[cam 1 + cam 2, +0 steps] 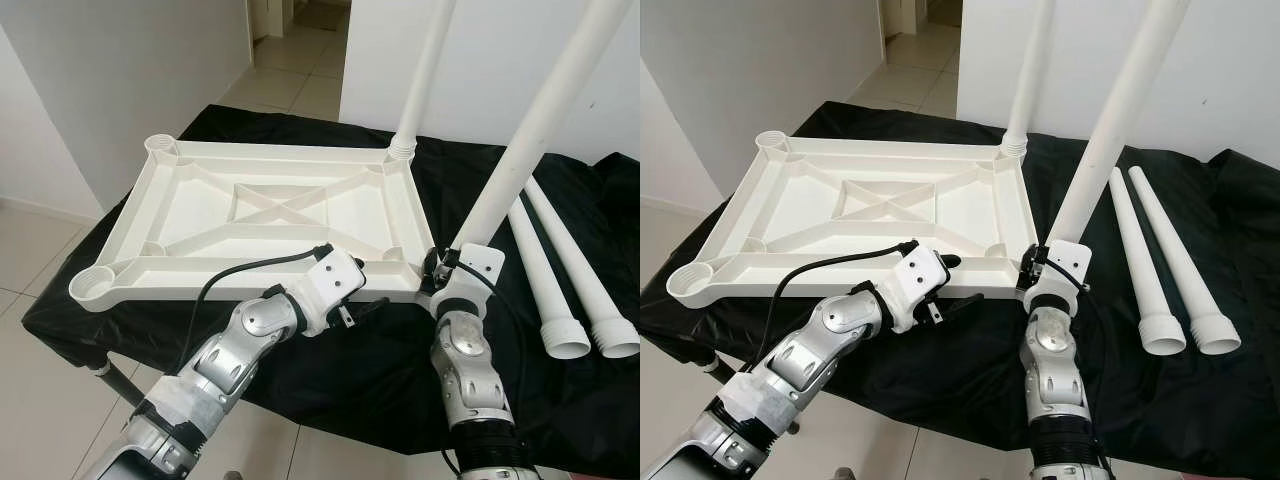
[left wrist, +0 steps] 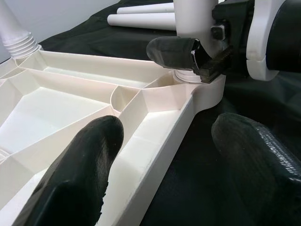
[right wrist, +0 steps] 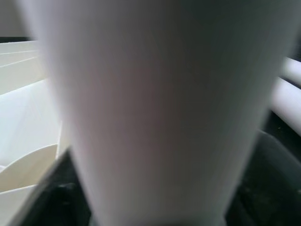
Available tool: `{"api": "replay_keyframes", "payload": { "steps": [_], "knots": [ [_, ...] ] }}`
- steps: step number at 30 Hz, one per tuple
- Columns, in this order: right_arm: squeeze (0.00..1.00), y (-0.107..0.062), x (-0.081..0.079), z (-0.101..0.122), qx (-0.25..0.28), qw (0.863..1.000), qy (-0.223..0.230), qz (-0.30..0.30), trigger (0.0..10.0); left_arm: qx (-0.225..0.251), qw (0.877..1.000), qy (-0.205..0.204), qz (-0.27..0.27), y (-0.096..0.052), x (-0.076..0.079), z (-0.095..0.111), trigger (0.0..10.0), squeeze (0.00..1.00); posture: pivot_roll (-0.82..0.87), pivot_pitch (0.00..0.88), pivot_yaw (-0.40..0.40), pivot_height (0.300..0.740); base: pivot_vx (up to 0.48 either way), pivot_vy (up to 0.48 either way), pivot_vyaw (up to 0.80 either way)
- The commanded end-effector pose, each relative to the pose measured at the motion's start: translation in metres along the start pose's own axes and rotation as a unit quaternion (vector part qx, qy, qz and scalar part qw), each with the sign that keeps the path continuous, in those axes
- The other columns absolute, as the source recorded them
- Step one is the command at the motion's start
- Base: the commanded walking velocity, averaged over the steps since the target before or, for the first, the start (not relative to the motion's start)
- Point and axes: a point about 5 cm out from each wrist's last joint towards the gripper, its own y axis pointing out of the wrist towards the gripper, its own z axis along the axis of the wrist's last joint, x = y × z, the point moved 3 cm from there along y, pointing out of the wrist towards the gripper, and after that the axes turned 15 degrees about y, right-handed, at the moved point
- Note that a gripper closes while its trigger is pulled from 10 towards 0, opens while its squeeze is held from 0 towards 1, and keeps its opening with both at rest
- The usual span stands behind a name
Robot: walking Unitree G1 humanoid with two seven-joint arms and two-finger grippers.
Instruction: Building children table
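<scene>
The white tabletop lies upside down on a black-draped table. One white leg stands in its far right corner socket. A second leg stands tilted at the near right corner, and my right gripper is shut on its base just above the socket; the right wrist view shows that leg up close. My left gripper is open and straddles the tabletop's near rim beside that corner, one finger inside the frame and the other outside.
Two loose white legs lie side by side on the black cloth at the right. The two left corner sockets hold nothing. White walls and tiled floor surround the table.
</scene>
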Motion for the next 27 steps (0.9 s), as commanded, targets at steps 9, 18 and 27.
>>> {"api": "replay_keyframes", "payload": {
  "steps": [9,18,27],
  "knots": [
    [0.0,0.001,0.014,0.0,-0.013,0.998,0.002,0.066,10.0,0.006,0.999,0.006,-0.037,-0.002,0.005,0.001,10.0,0.0,-0.05,0.0,-0.022,0.74,0.0,0.0,0.0],
    [0.0,0.006,0.012,0.002,-0.021,0.989,-0.011,0.146,10.0,0.014,0.999,0.004,-0.053,-0.001,0.01,0.004,10.0,0.0,-0.05,0.0,-0.02,0.74,0.0,0.0,0.0],
    [0.0,0.01,0.001,0.002,-0.03,0.973,-0.029,0.227,10.0,0.021,0.997,-0.002,-0.068,0.001,0.018,0.007,10.0,0.0,-0.06,0.0,-0.015,0.74,0.0,0.0,0.0]
  ]
}}
